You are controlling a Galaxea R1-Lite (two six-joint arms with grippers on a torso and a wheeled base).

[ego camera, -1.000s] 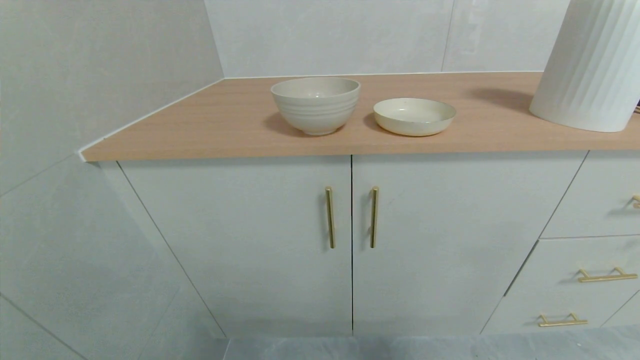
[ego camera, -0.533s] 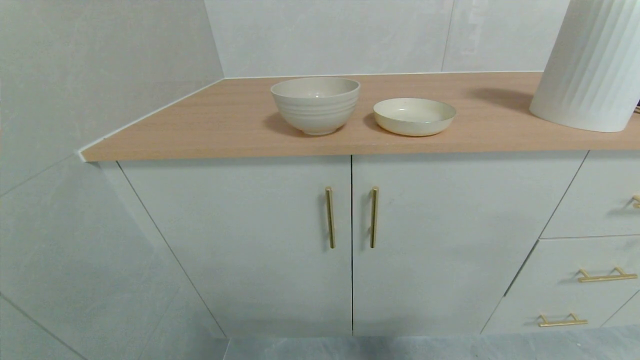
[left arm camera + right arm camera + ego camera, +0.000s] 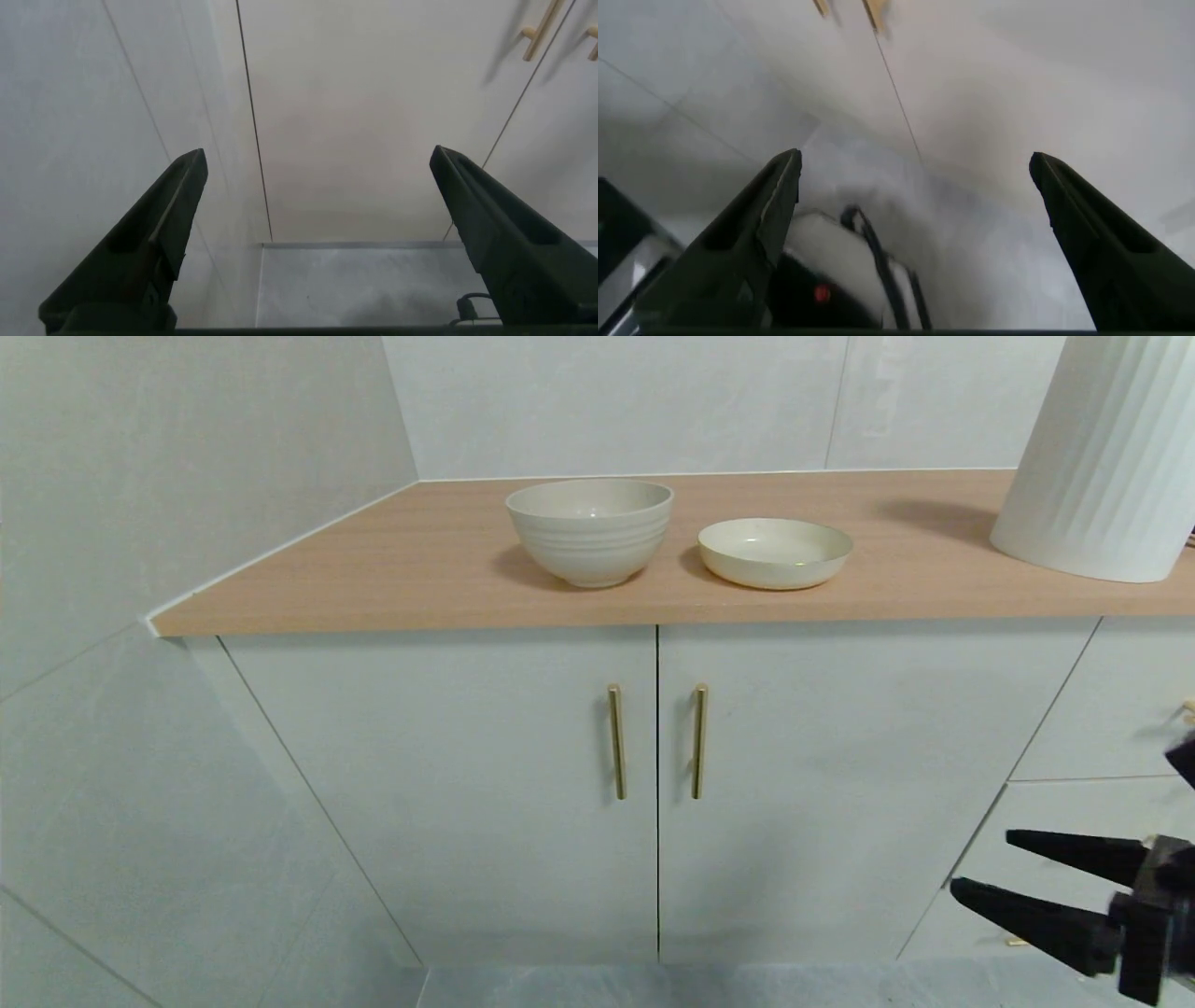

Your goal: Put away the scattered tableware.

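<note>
Pale tiled walls are meeting at a corner behind a wooden tabletop [image 3: 420, 569], where the task's two pieces are sitting near the front edge: a deep bowl [image 3: 590, 530] with a ribbed side and, just beside it on the robot's right, a shallow dish [image 3: 774, 553], the two close together but apart. Farther right, a tall ribbed white container [image 3: 1102, 457] is standing on the same surface. Below, two cupboard doors are sitting closed, their gold handles [image 3: 616, 742] hanging side by side at the centre seam, and drawers [image 3: 1074, 812] are lining the right. The right gripper [image 3: 985, 861] is hovering low in front of those drawers with its fingers spread apart and nothing between them; the left gripper [image 3: 318, 159] is likewise gaping empty, pointing at the cupboard front and the grey floor [image 3: 374, 280]. Judging from this, the job is only beginning: neither piece is being held, and no storage is standing open. The next move is probably calling for one arm to rise to the tabletop, or to a door handle, and either would be needing a careful approach, since the bowl's rounded wall is offering only its rim to pinch.
</note>
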